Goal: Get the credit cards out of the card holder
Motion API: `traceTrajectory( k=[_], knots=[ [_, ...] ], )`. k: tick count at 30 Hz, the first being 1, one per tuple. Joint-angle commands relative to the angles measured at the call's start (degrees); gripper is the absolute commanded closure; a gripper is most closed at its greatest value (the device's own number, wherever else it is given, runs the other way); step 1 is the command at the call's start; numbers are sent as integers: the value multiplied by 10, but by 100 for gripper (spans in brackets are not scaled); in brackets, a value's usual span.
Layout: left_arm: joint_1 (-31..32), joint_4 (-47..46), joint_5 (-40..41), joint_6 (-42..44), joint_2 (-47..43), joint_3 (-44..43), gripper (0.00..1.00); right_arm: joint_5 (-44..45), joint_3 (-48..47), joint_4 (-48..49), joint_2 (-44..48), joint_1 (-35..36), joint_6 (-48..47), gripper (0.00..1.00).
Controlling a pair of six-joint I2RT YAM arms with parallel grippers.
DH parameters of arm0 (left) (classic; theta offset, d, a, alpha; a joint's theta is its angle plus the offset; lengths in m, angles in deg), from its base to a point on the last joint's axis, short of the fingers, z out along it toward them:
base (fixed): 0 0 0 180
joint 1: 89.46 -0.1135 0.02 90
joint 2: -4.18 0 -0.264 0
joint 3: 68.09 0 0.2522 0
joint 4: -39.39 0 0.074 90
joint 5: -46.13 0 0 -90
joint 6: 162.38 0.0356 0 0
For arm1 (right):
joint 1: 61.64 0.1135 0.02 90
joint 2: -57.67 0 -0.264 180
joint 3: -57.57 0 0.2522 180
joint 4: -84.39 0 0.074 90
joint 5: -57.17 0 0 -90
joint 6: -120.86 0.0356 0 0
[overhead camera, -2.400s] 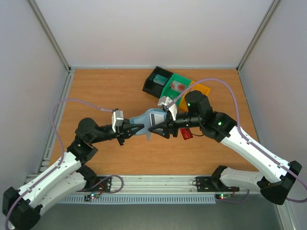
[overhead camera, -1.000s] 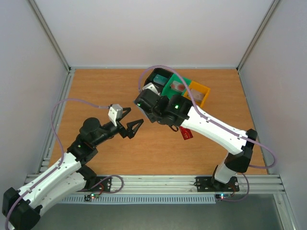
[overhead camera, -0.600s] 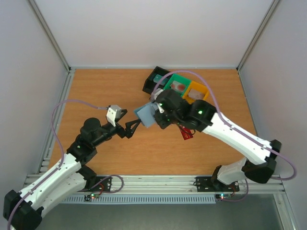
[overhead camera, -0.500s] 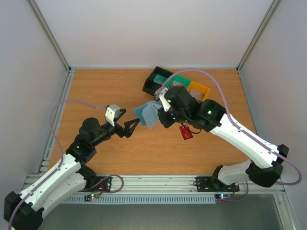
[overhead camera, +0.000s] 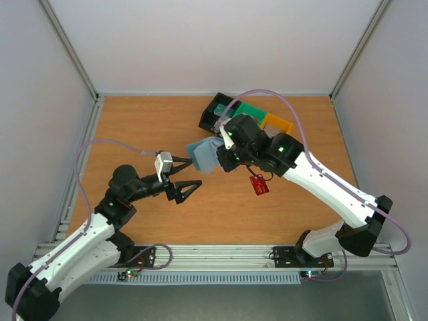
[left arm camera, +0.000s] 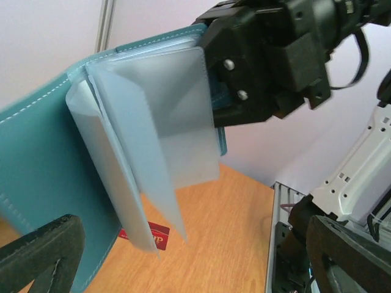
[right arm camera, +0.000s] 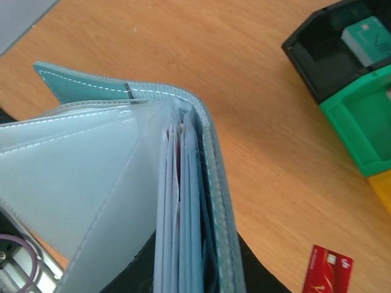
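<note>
The left gripper [overhead camera: 188,190] hangs with its jaws wide apart over the table [overhead camera: 134,134], just near-left of the card holder [overhead camera: 202,155]. The right gripper [overhead camera: 223,158] is clamped on the holder's right edge and holds it in the air. A red credit card [overhead camera: 259,184] lies on the table to the right. The bins [overhead camera: 215,115] stand beyond it, partly covered. The holder hangs open with its teal cover spread and its clear sleeves [left arm camera: 165,116] fanned.

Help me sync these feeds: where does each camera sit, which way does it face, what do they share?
Top external: above, behind the bases, looking down on the wooden table; both arms show.
Left wrist: faces the light blue soft card holder in the right gripper; own open fingers show.
Right wrist: looks down past the holder at the table; fingers mostly hidden.
Shared by all: holder, dark red plastic card.
</note>
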Motion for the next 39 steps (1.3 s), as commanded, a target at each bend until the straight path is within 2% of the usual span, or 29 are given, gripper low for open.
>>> traceTrajectory(
  k=[1, 7, 11, 15, 21, 25, 28, 34, 39],
  knots=[
    [4, -53, 31, -26, 30, -9, 1, -17, -22, 53, -19, 21, 24, 99],
    [4, 5, 144, -21, 38, -7, 1, 39, -30, 43, -29, 31, 44, 99],
    [6, -17, 162, -37, 43, -4, 1, 164, -55, 1, -50, 32, 97, 99],
    [21, -29, 212, -16, 61, -15, 1, 180, -57, 42, -67, 46, 106, 99],
    [61, -110, 314, 110, 95, -30, 1, 179, -71, 91, -98, 75, 104, 99],
    [86, -115, 387, 211, 108, -38, 1, 177, -90, 83, -121, 75, 100, 99],
    [96, -107, 377, 226, 96, -32, 1, 181, -86, 92, -125, 75, 95, 99],
    [100, -113, 374, 201, 92, -22, 1, 169, -97, 86, -140, 75, 91, 99],
    [100, -112, 334, 232, 92, -27, 1, 159, -97, 82, -142, 75, 78, 99]
  ],
)
